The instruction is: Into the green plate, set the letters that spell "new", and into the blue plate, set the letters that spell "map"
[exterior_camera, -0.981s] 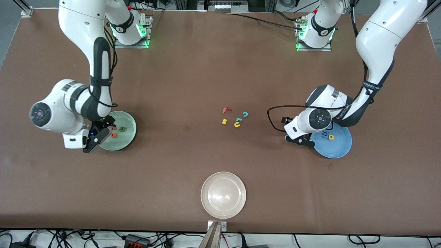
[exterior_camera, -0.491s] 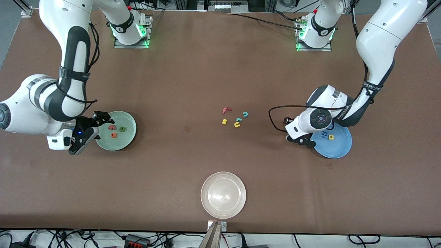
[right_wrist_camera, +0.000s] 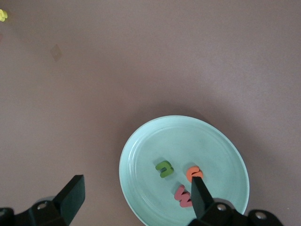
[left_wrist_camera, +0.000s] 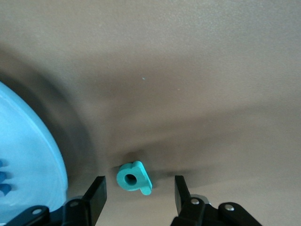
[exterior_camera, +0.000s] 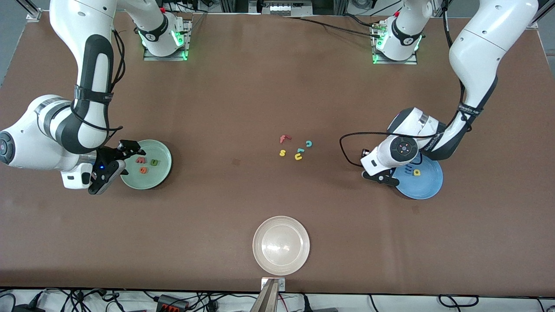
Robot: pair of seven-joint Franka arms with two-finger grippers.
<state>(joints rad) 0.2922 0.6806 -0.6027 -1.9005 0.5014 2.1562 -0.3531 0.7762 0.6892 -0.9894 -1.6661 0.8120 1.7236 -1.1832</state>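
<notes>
My left gripper (exterior_camera: 380,177) is low over the table beside the blue plate (exterior_camera: 427,186), at its rim toward the table's middle. In the left wrist view its jaws (left_wrist_camera: 139,184) stand apart around the teal p (left_wrist_camera: 132,177), which lies flat on the table, touching neither finger. The blue plate (left_wrist_camera: 28,155) holds the blue m (exterior_camera: 407,170) and the yellow a (exterior_camera: 416,172). The green plate (exterior_camera: 161,173) holds the green n (right_wrist_camera: 164,168), orange e (right_wrist_camera: 194,173) and red w (right_wrist_camera: 183,195). My right gripper (right_wrist_camera: 136,184) hangs open and empty over that plate's rim.
A loose cluster lies at the table's middle: red f (exterior_camera: 284,138), teal c (exterior_camera: 308,143), yellow s (exterior_camera: 282,152), yellow u (exterior_camera: 298,157) and one more small teal letter (exterior_camera: 300,150). A cream plate (exterior_camera: 281,245) stands empty near the front edge.
My right gripper has risen a little over the green plate's rim. The left arm has barely shifted.
</notes>
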